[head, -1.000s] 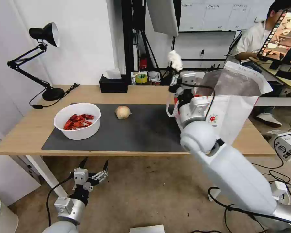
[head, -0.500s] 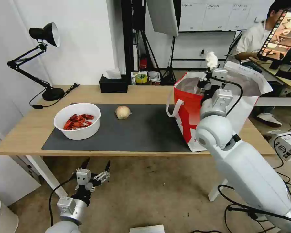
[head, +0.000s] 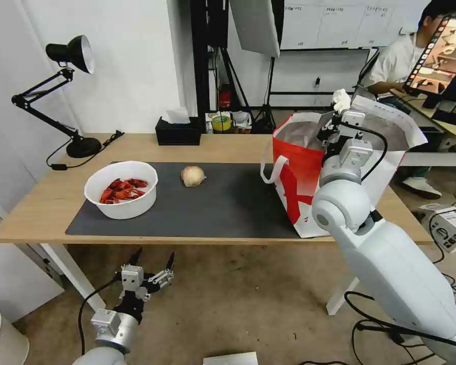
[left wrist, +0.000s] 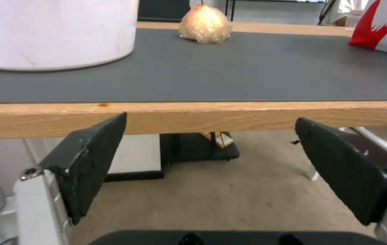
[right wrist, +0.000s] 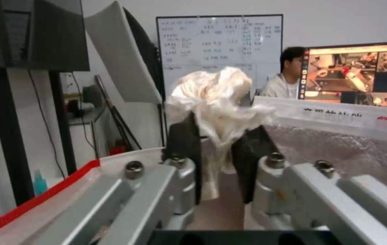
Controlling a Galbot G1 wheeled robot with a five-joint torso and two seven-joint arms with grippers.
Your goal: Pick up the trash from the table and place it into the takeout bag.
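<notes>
The right gripper (head: 339, 109) was clamped on the crumpled white tissue (head: 341, 100), its dark fingers (right wrist: 185, 141) pinching the wad, which bulged at 12 o'clock above them. It hung over the open mouth of the takeout bag (head: 294, 172), the silver foil lining just beyond the fingers. The bag stood at the right end of the table (head: 45, 203), touching the dark grey mat (head: 228, 208). The left gripper (head: 146, 271) waited below the table's near edge, jaws spread apart, holding nothing. On the mat, the white bowl of crayfish shells (head: 121, 188) sat toward its 11 o'clock, and the beige ball (head: 192, 176) farther off toward 1 o'clock.
</notes>
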